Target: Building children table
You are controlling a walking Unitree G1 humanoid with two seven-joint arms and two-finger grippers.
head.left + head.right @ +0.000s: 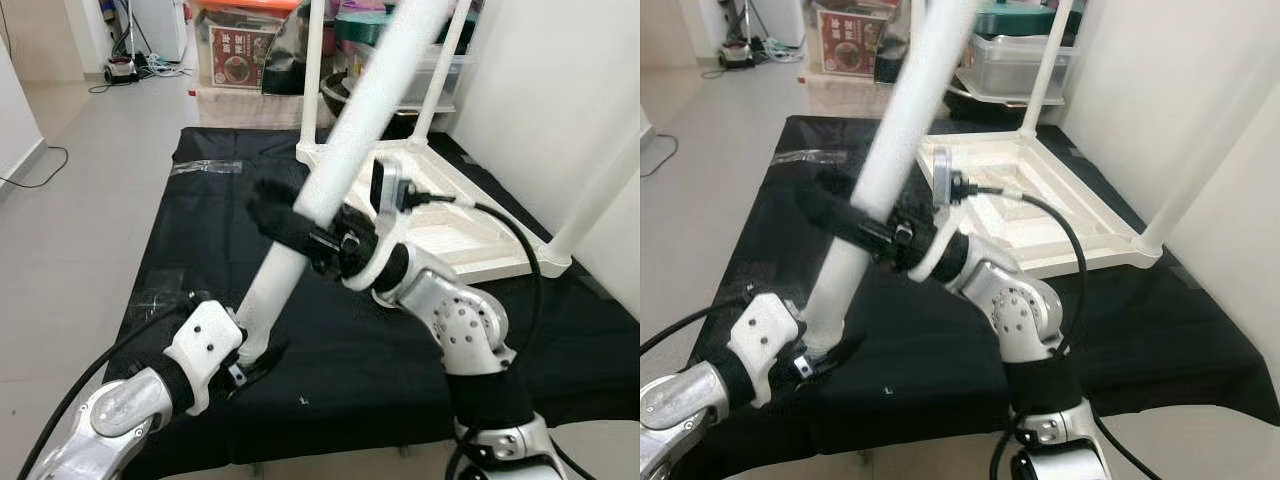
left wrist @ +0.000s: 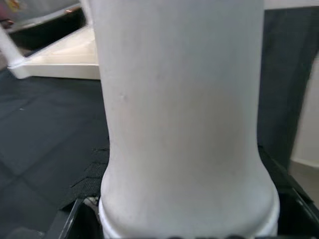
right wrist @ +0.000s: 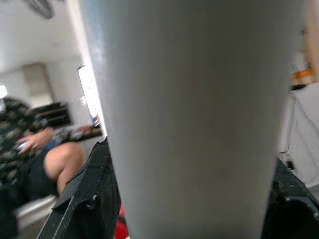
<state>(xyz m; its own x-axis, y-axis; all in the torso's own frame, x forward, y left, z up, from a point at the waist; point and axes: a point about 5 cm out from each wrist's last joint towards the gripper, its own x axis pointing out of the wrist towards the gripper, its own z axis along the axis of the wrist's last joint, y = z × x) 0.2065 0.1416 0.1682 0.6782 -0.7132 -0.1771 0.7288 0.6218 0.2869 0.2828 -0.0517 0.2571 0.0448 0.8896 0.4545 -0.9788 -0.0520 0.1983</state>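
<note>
A long white table leg slants up from low left to the top of the view. My left gripper is shut on its thick lower end, close above the black cloth. My right gripper is shut on the leg about a third of the way up. The white tabletop lies upside down on the cloth behind, with three legs standing up from its corners. In both wrist views the leg sits between the black fingers.
The black cloth covers a low platform on a tiled floor. A white wall runs along the right. Storage boxes and clutter stand behind the platform. A person sits in the room, seen past the leg in the right wrist view.
</note>
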